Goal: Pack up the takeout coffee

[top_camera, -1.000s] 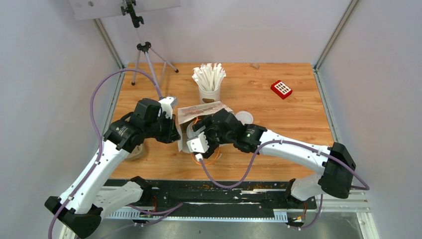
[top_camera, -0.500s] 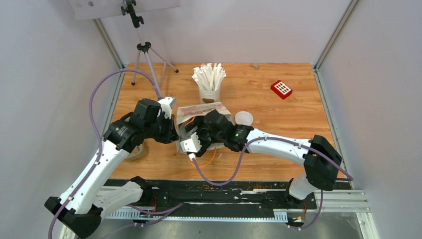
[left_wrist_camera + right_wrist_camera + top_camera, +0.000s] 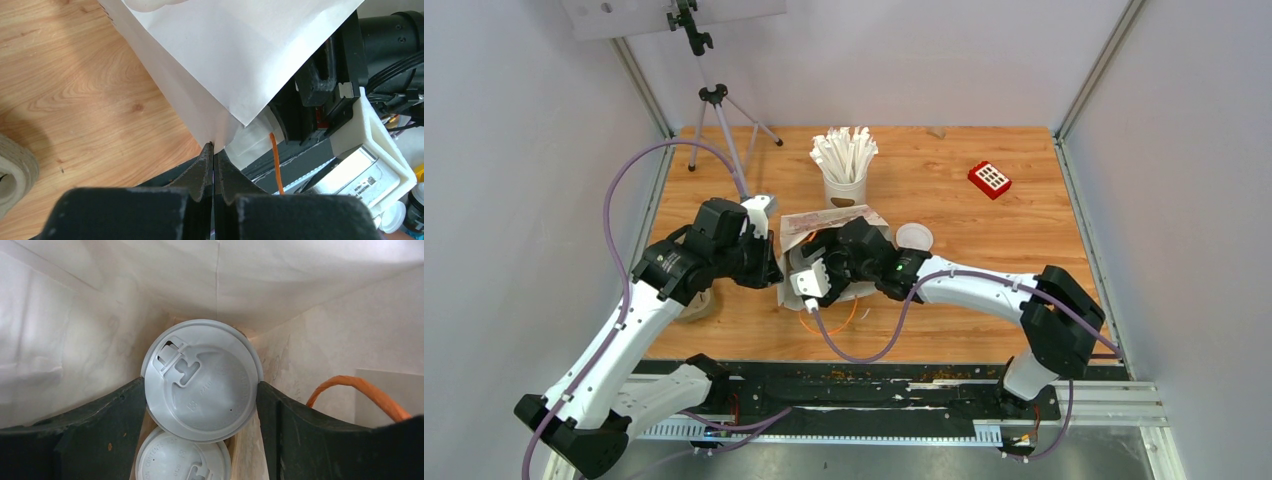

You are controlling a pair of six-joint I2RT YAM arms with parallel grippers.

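The right gripper [image 3: 201,386] reaches down into the white paper bag [image 3: 829,222] at the middle of the table [image 3: 984,210], its jaws clasped on either side of one lidded coffee cup [image 3: 200,375]. The second cup [image 3: 182,462] sits just beside it in the bag (only its white lid shows). The left gripper [image 3: 213,148] is pinched tight on the bag's left edge

left claw [image 3: 213,150]: closed tight, arm angled inward | right claw [image 3: 200,390]: fingers wide, clamping cup [image 3: 215,360], arm stretched leftward
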